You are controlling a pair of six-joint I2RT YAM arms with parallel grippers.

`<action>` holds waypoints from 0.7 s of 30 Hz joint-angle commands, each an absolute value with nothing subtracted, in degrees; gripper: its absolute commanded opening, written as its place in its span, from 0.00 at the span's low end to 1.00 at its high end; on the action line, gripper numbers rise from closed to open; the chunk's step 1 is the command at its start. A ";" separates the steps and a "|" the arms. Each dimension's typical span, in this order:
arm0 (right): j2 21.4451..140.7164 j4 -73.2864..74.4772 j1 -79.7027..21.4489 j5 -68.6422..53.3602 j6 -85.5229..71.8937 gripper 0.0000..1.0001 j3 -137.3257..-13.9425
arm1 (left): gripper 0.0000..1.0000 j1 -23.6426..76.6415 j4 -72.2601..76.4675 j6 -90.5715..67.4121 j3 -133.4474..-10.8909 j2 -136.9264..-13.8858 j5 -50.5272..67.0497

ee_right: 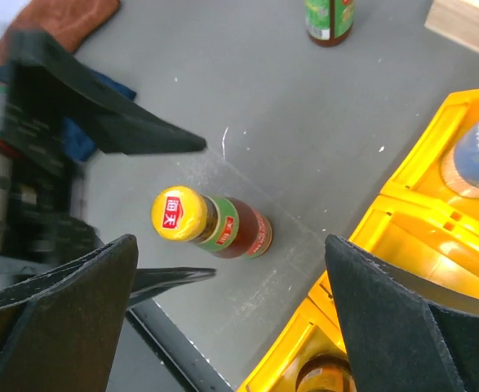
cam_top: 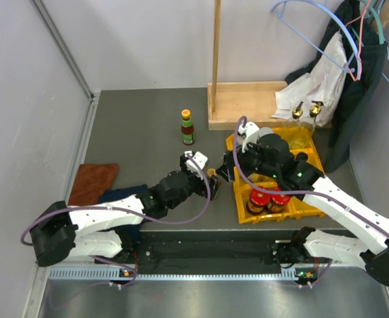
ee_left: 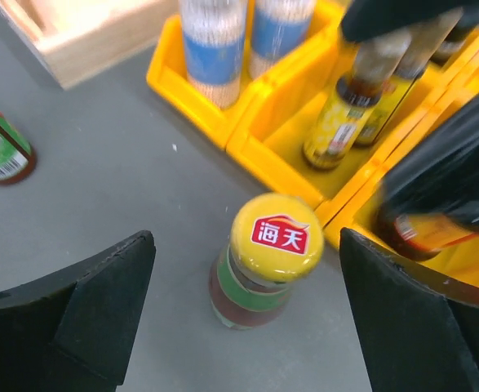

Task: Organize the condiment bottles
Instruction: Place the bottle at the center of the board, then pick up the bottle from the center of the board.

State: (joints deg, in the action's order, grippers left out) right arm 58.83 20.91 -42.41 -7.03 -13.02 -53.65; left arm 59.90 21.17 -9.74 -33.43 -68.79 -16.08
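Note:
A small dark bottle with a yellow cap stands on the grey table just left of the yellow bin. It also shows in the top view and the right wrist view. My left gripper is open, one finger on each side of the bottle, touching neither side. My right gripper is open and empty, hovering above the bottle and the bin's left edge. A second bottle stands farther back. Red-lidded jars sit in the bin's front compartment. Two gold-stoppered bottles stand in the back of the bin.
A wooden stand is at the back, with clothes on hangers at the right. A brown cloth and a blue cloth lie at the left. The bin also holds blue-labelled jars and yellow-labelled bottles.

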 commanded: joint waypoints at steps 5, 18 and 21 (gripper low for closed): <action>64.94 17.84 -48.86 -1.32 -12.04 0.94 -57.04 | 0.99 60.29 15.14 -12.21 -31.56 -53.03 -16.08; 75.41 16.87 -54.23 5.18 -14.32 0.67 -61.26 | 0.99 60.21 -1.91 -17.22 -27.95 -35.25 -33.83; 75.85 16.79 -54.32 5.54 -14.94 0.58 -61.00 | 0.99 60.29 -2.46 -18.19 -28.21 -35.24 -37.08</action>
State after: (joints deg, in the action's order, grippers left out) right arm 75.83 18.55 -53.25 3.03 -13.74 -58.04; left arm 60.20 1.02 -15.77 -28.05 -35.35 -29.95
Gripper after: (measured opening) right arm 0.634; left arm 0.989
